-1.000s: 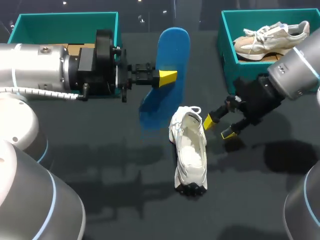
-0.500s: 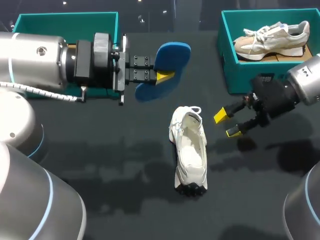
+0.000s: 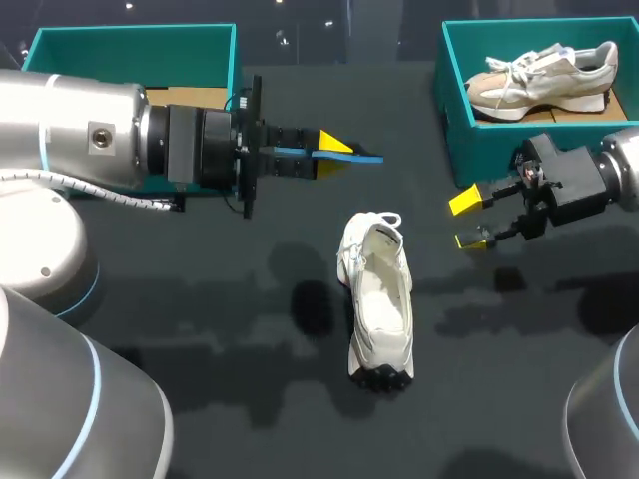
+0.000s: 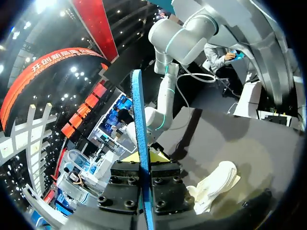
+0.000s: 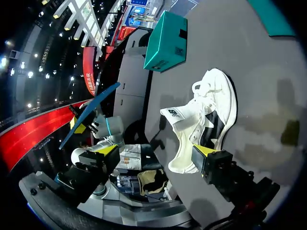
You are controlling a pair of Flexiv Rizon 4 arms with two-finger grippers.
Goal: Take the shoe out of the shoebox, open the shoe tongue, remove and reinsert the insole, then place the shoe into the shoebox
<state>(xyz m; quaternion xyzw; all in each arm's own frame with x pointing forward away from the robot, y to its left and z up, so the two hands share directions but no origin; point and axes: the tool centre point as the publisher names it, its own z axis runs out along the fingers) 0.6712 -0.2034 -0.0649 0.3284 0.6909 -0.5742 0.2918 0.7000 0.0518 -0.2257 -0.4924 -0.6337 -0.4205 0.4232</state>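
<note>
Above the desk (image 3: 250, 419), the left claw (image 3: 334, 157) is clamped tight on the blue insole (image 3: 365, 157), held edge-on just beyond the white shoe (image 3: 379, 304). The shoe sits upright on the desk. Near it, the right claw (image 3: 467, 221) hangs wide open, holding nothing. Reinsertion looks risky: with 0 claws pinning the shoe, the insole may shove it aside or buckle against the tongue.

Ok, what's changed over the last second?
The left gripper, still shut on the insole, turned it from face-on to edge-on in the head view. The right gripper, open, drew back from the shoe toward the right box. The shoe stayed where it lay.
</note>
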